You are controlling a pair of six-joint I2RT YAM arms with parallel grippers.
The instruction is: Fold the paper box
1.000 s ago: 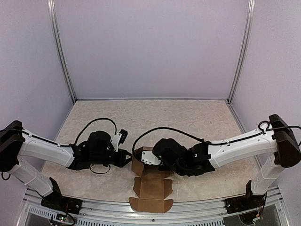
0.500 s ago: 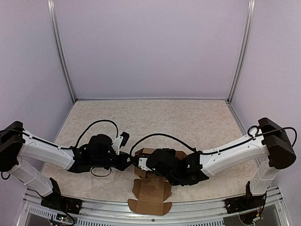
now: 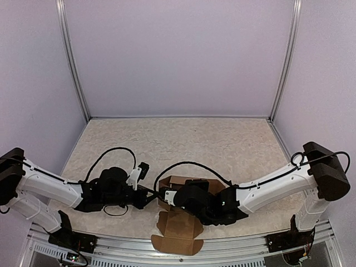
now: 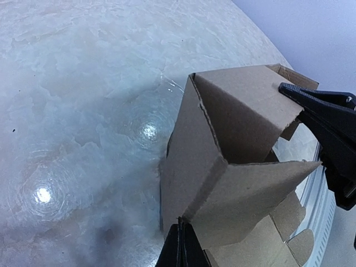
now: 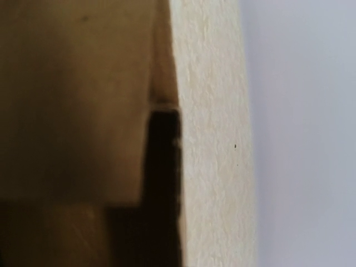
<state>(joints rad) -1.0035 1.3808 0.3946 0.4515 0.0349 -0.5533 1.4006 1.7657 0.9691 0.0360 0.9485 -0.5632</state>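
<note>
The paper box point(image 3: 179, 225) is brown cardboard lying near the table's front edge, half folded. Its far panels point(image 3: 192, 183) stand up, and its near flaps lie flat. In the left wrist view two raised walls point(image 4: 222, 144) meet at a crease. My left gripper point(image 4: 179, 222) is shut, and its tip touches the lower end of that crease from the left point(image 3: 153, 192). My right gripper point(image 3: 168, 195) is shut too. Its black fingers point(image 4: 320, 108) rest on the top edge of a raised flap. In the right wrist view blurred cardboard point(image 5: 72, 100) fills the left beside a dark gap.
A pale marbled table point(image 3: 222, 144) is enclosed by lilac walls point(image 3: 178, 55) with metal corner posts. A metal rail point(image 3: 233, 245) runs along the near edge, just below the box's front flap point(image 3: 178, 243). Both arm cables loop above the wrists.
The right arm has swung left and nearer, over the box. The box's far panels now stand higher and wider. The left arm has dropped slightly toward the near edge.
</note>
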